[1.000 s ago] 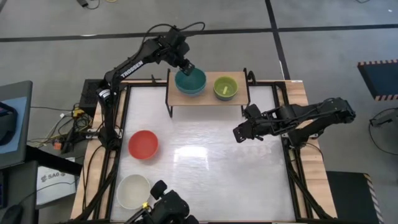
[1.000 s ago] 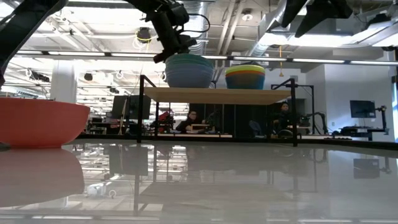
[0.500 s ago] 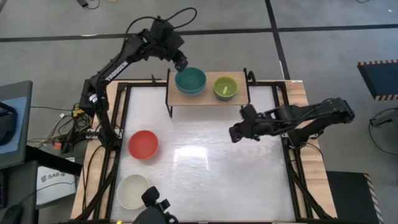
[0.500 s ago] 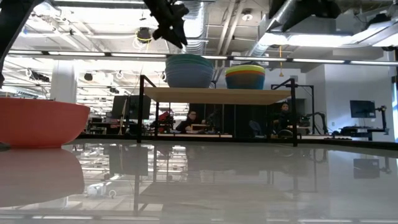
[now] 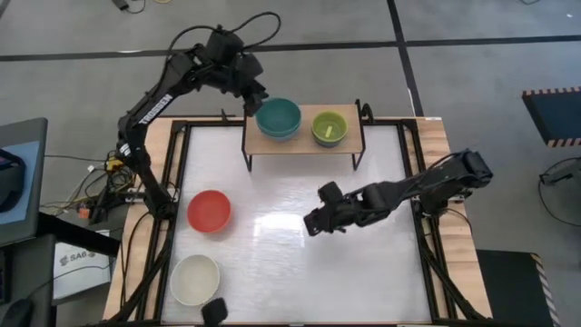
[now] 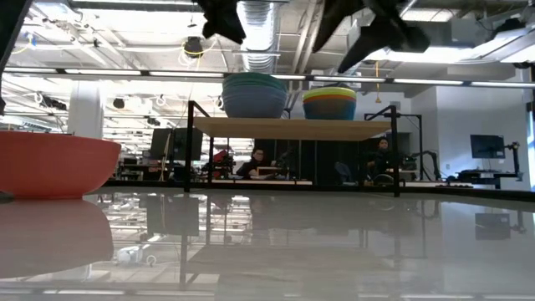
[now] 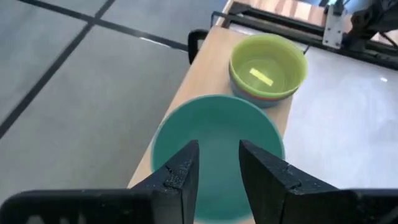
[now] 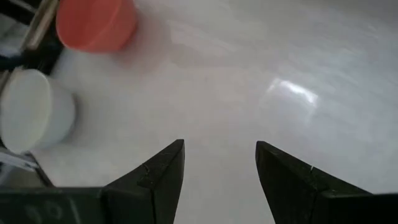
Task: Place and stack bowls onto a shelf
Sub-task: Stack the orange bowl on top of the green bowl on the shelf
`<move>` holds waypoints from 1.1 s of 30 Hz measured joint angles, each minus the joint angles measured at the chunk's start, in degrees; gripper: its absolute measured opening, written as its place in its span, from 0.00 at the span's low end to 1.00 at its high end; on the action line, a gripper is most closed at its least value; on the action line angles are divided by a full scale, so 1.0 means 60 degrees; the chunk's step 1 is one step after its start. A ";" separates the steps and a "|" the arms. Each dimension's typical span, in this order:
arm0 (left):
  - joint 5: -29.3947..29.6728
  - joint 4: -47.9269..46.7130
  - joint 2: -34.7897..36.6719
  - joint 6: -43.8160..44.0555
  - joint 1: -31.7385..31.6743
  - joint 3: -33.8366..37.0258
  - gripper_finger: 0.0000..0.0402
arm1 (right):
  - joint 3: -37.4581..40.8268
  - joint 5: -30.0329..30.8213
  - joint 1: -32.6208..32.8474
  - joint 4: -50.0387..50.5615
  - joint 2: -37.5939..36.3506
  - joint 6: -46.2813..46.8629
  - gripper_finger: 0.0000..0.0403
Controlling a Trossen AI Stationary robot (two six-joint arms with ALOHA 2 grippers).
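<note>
White tabletop [image 5: 300,263] glossy; people seated behind shelf [image 6: 292,127]

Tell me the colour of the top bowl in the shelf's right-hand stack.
Lime green bowl, clearest in the left wrist view.

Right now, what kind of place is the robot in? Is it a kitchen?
Not a kitchen; it looks like a big robot lab or workshop. The low view shows bare ceiling pipes and people sitting at desks far behind the table. From above, cables trail over a grey floor beside the white tabletop.
</note>
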State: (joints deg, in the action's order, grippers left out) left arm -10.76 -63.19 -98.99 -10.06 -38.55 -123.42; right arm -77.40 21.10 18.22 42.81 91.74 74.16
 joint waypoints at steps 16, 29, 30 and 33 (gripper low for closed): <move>0.2310 0.3836 0.7044 0.3787 0.2808 0.8618 0.22 | -0.0015 0.0328 0.0834 0.0893 -0.1014 -0.0409 0.56; 0.6843 0.3953 1.0428 0.9138 0.8617 1.2039 0.22 | -0.0014 -0.0432 0.0783 -0.0825 -0.0687 -0.2338 0.56; 0.7101 0.3908 1.0425 0.9460 0.9032 1.2210 0.22 | -0.0004 -0.0454 0.0784 -0.0883 -0.0687 -0.2475 0.56; 0.7574 0.3761 1.0161 1.0407 1.0028 1.2678 0.22 | -0.0021 -0.0459 0.0850 -0.1085 -0.0694 -0.2786 0.56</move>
State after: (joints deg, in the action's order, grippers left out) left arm 34.68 -40.62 -38.03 52.38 21.62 -47.35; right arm -77.53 18.35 23.32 36.30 87.57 57.45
